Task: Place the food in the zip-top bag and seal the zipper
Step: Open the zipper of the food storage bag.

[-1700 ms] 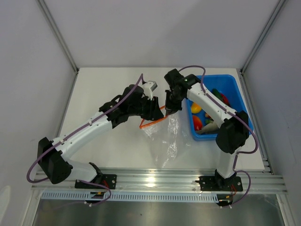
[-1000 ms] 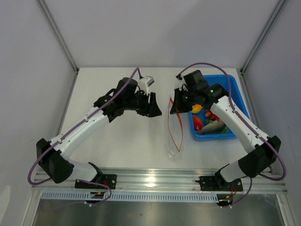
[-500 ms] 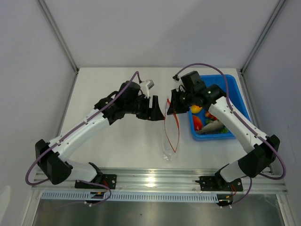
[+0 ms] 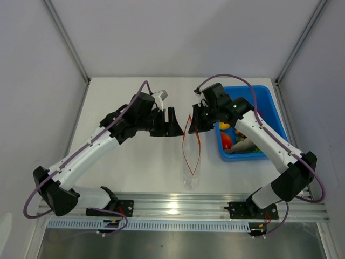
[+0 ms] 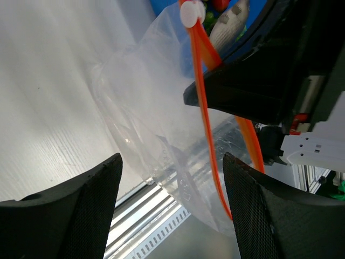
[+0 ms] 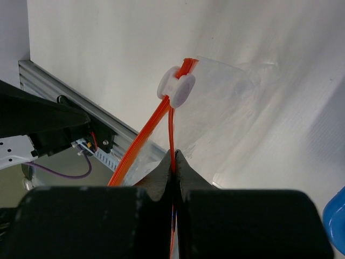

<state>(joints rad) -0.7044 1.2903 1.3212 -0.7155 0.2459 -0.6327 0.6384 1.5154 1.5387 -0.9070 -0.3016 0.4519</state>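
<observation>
Right end effector [image 4: 195, 123]: fingers pressed tight together on the zipper [image 4: 184, 147], pinching one strand of the orange-red strip at the far end of the bag's mouth
Zip-top bag [image 4: 190, 164]: hangs from that pinch over the middle of the desk [image 4: 129, 162], clear and crinkled, its mouth gaping as a long narrow loop; the lower end reaches toward the near edge, and I cannot tell whether it rests on the desk
Slider [image 6: 175, 89]: a small white clip on the strip where the two strands meet, at the end near the pinch
Left end effector [image 4: 177, 123]: jaws spread wide with nothing between them, just left of the bag and pointed at it, apart from the plastic
Food [image 4: 223, 125]: all that I can see of it lies in the blue tub [image 4: 264, 97], right of the bag; a grey fish [image 4: 243, 144] among yellow-orange, red and green pieces
Blue tub: on the right side of the desk, toward the far edge, partly beneath the right arm
</observation>
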